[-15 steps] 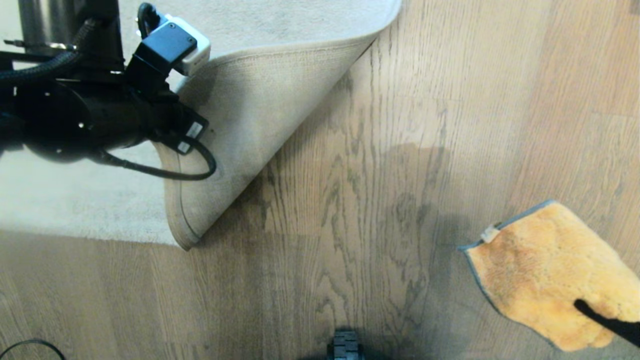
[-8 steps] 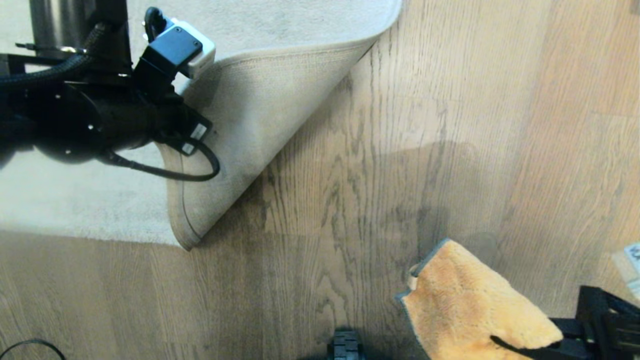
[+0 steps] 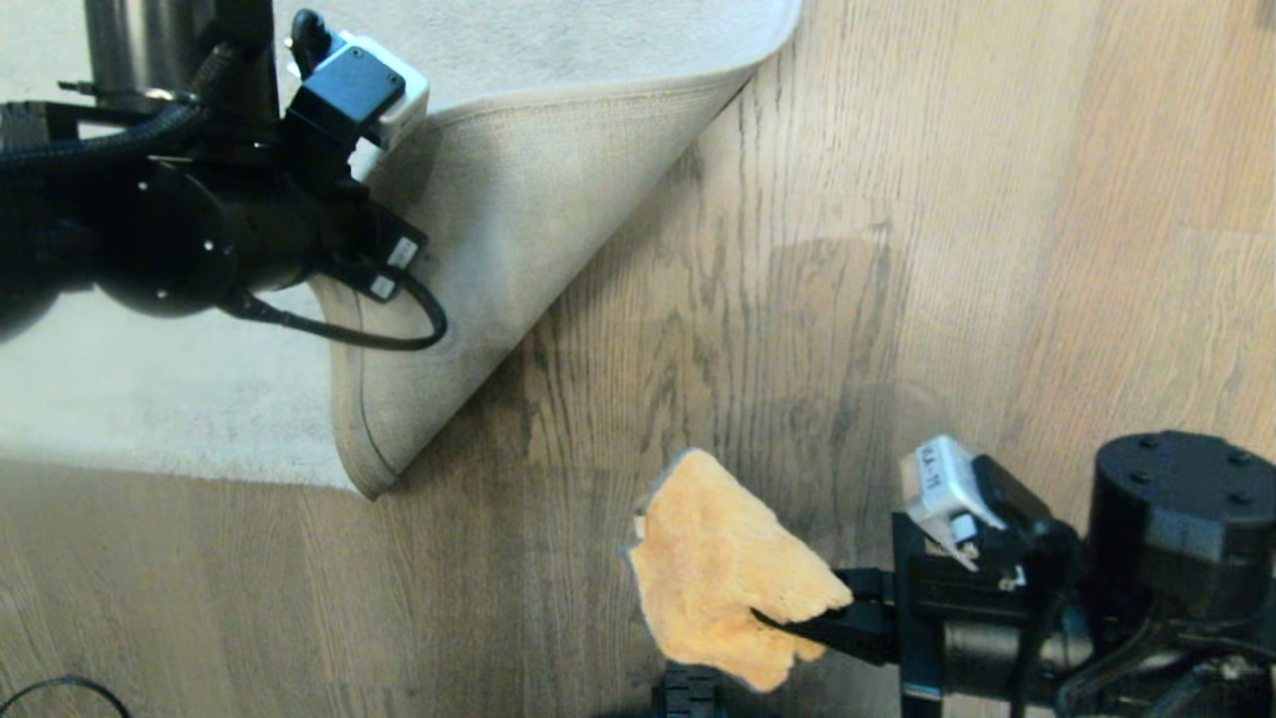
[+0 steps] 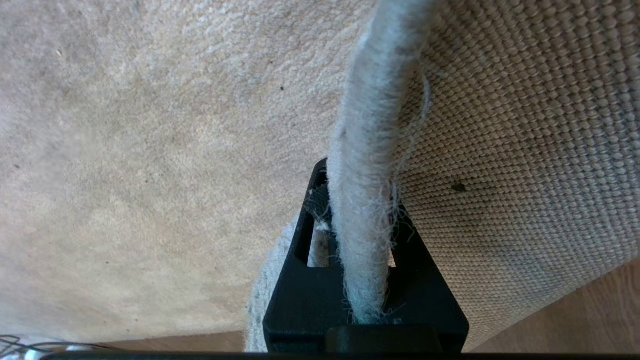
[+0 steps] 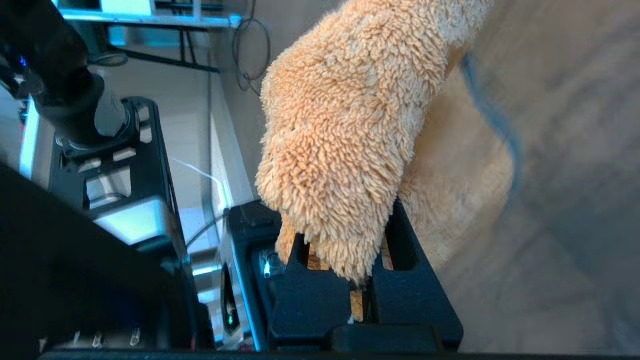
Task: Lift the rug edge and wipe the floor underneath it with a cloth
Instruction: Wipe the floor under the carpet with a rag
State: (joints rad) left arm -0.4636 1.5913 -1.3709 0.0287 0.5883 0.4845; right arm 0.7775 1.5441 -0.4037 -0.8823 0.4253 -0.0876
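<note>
Woven beige backing shows where left gripper (image 4: 360,240) pinches rug edge (image 4: 365,165); right gripper (image 5: 360,280) clamps fuzzy cloth (image 5: 345,130)

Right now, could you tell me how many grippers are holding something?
2. The left gripper pinches the lifted rug edge at upper left; the right gripper grips the cloth near the bottom, over the floor.

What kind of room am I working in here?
Probably a home-style living space: wood-plank floor, a large pale rug with its corner folded back, and a metal stand and cables nearby.
</note>
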